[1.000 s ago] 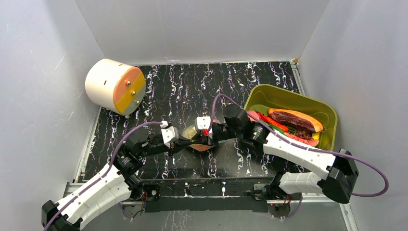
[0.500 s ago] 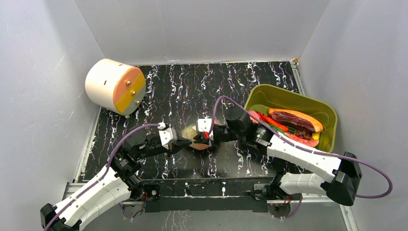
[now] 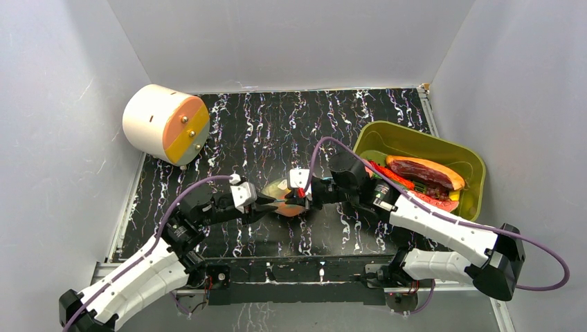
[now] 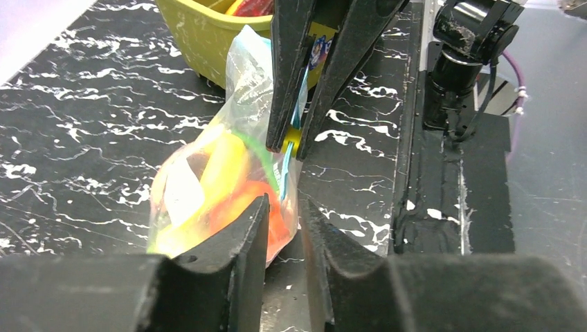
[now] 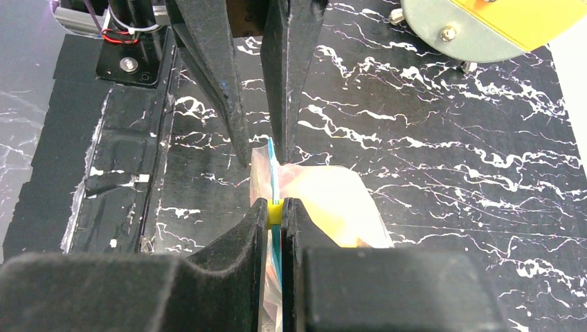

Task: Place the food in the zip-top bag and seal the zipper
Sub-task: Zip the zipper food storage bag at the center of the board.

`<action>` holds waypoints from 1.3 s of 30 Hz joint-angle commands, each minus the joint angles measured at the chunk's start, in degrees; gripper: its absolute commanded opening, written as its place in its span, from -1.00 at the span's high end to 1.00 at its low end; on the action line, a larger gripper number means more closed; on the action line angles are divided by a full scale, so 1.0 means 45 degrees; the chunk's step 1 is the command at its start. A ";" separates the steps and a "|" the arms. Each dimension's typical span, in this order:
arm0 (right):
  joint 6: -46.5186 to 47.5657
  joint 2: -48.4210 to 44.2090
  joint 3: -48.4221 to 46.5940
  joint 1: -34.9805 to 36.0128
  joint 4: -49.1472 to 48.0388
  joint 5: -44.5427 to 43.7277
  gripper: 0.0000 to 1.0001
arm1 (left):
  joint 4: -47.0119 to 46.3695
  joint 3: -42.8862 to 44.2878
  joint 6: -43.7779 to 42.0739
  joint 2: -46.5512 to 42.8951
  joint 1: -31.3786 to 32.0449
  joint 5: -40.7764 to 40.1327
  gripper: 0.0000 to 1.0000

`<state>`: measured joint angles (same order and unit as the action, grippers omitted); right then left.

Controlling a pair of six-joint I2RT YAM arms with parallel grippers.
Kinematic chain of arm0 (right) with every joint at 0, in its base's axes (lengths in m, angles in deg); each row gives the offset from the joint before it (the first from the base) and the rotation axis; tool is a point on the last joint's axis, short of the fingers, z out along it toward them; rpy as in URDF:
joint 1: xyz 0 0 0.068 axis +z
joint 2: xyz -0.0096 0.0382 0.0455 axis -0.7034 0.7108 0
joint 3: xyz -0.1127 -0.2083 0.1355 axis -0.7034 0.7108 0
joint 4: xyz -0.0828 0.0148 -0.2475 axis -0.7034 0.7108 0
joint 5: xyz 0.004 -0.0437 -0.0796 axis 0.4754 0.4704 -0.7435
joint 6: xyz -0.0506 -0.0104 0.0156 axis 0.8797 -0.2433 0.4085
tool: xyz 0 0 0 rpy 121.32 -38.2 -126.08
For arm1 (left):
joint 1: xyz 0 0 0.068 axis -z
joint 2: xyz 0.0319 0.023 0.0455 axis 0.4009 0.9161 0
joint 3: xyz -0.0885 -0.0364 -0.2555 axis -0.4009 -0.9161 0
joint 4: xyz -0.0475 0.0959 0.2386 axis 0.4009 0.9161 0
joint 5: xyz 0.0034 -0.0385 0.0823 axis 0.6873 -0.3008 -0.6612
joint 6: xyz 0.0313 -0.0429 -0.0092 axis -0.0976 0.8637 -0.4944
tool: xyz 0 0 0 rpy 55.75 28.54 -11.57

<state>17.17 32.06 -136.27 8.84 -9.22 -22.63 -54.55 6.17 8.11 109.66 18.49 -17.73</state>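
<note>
The fingers [image 5: 244, 232] of your right gripper [image 5: 275, 209] are pressed together on the zipper [image 5: 271, 166], with a small yellow piece caught between the tips. The teal strip runs straight out from that pinch. Your left gripper [image 4: 282, 205] faces it from the other side. Its fingers [image 4: 255, 220] stand apart with a narrow gap, and the far end of the zipper sits in that gap. You cannot tell from either wrist view whether those tips touch the strip.

The zip-top bag [image 3: 282, 196] rests on the black marbled table [image 3: 277, 124], midway between your two grippers and just left of the olive-green bin [image 3: 415, 137]. Its zipper edge is held upright. Through the clear plastic you see the food [image 4: 221, 173] already inside: yellow, orange, red and green shapes packed together. More toy pieces [image 3: 422, 176] lie in the bin. A cream cylinder [image 3: 163, 123] with an orange and yellow face sits at the table's far left corner, well apart from the bag.
</note>
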 commanded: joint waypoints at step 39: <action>0.0528 0.0218 -0.0777 -0.0237 0.0041 -0.0130 1.00 | 0.1879 0.2167 -0.1140 0.0705 -0.0007 0.0545 0.46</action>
<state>19.96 32.39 -136.90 8.05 -5.24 -25.17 -45.65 12.66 4.13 110.49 18.54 -18.63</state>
